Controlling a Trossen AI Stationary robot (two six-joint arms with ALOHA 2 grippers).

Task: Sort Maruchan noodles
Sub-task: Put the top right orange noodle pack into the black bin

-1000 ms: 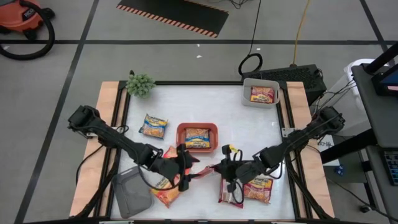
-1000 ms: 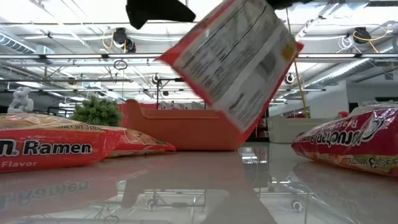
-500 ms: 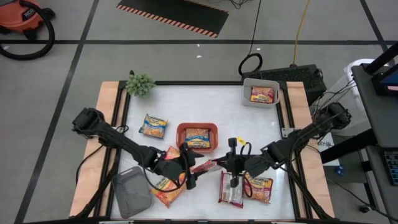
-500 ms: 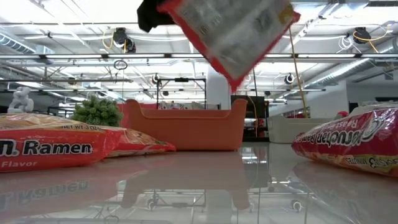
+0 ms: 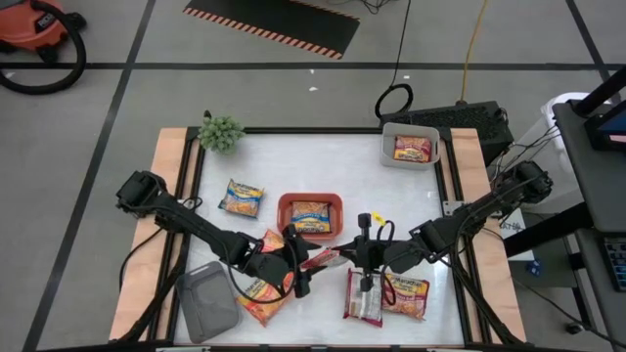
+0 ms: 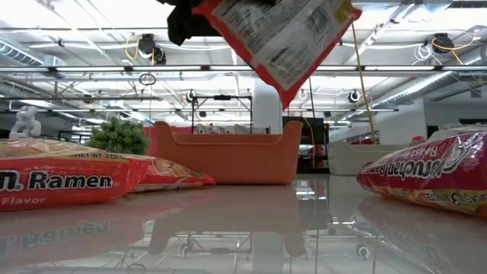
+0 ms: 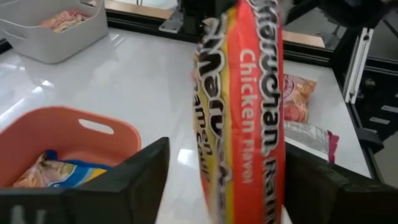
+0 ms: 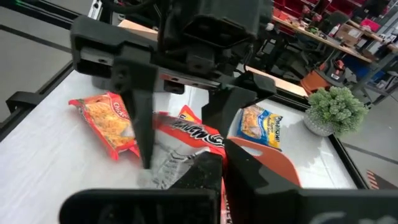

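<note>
Since a second ago: red noodle packet (image 5: 321,260) raised higher above the table, carried toward 12 o'clock. Left gripper (image 5: 298,272), 9 o'clock of packet, fingers apart. Right gripper (image 5: 354,256), 3 o'clock, clamped on packet, below red tray (image 5: 337,216).

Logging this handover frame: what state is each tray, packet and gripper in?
Lifted packet: airborne between both grippers.
Left gripper: open around it.
Right gripper: shut on it.
Red tray: holds one packet.
White bin: holds one packet.
Grey tray: empty.
</note>
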